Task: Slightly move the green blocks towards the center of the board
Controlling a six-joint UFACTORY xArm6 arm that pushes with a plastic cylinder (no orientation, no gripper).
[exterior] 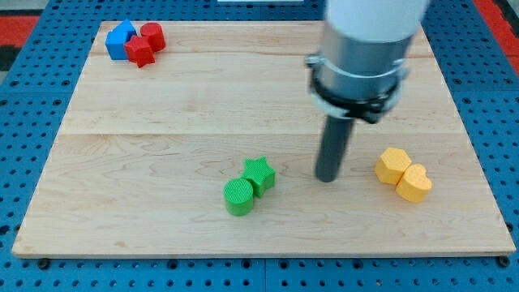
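Observation:
A green star block (259, 173) and a green cylinder block (239, 197) touch each other below the middle of the wooden board (162, 113), the cylinder to the star's lower left. My tip (328, 178) rests on the board to the right of the green star, a short gap away. It stands between the green blocks and the yellow blocks.
Two yellow blocks, a hexagon (393, 165) and a heart (414, 183), touch at the view's right. At the top left a blue block (120, 40), a red cylinder (152, 36) and a red star (139, 52) are clustered together.

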